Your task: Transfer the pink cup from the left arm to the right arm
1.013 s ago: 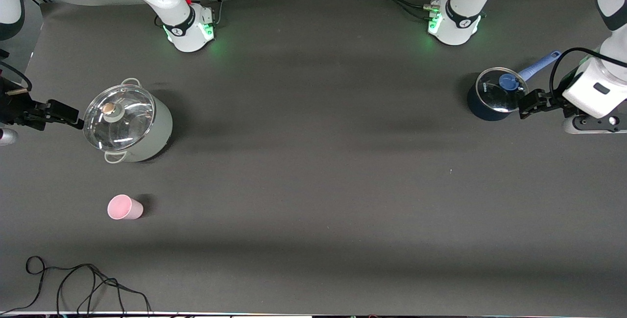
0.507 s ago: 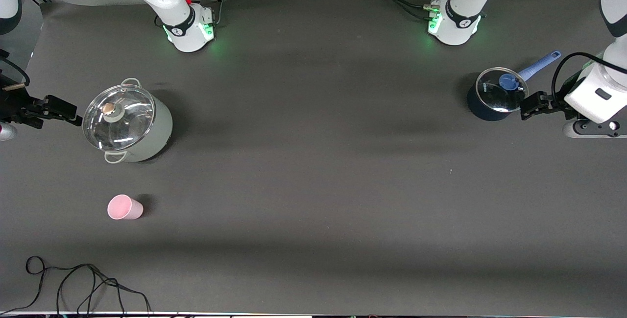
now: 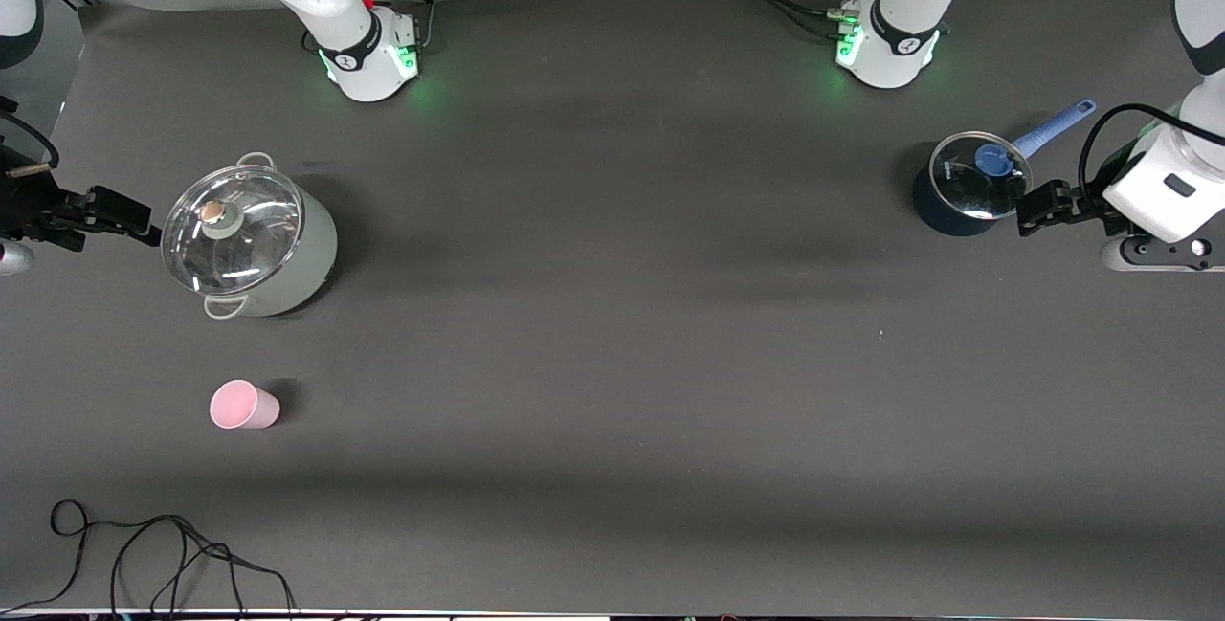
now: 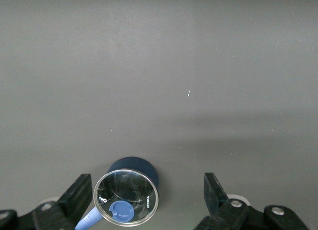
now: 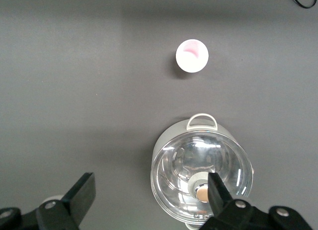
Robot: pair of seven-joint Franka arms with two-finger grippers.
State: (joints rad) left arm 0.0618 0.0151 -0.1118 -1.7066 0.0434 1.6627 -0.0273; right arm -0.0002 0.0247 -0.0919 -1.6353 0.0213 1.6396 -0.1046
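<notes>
Pink cup standing alone, both grippers spread wide and holding nothing.

Front view: pink cup (image 3: 244,406) is sitting upright on the table (image 3: 612,363), nearer the camera than the grey pot (image 3: 251,241). Left wrist view: left gripper (image 4: 146,197) is hovering, released, over the blue saucepan (image 4: 126,196). Right wrist view: right gripper (image 5: 151,192) is hanging, released, beside the grey pot.

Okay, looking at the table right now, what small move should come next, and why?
Probably swing the left gripper across toward the pink cup. The cup stands untouched at the right arm's end, nearer the camera than the grey pot, while both grippers, the right gripper too, hang open and empty.
</notes>
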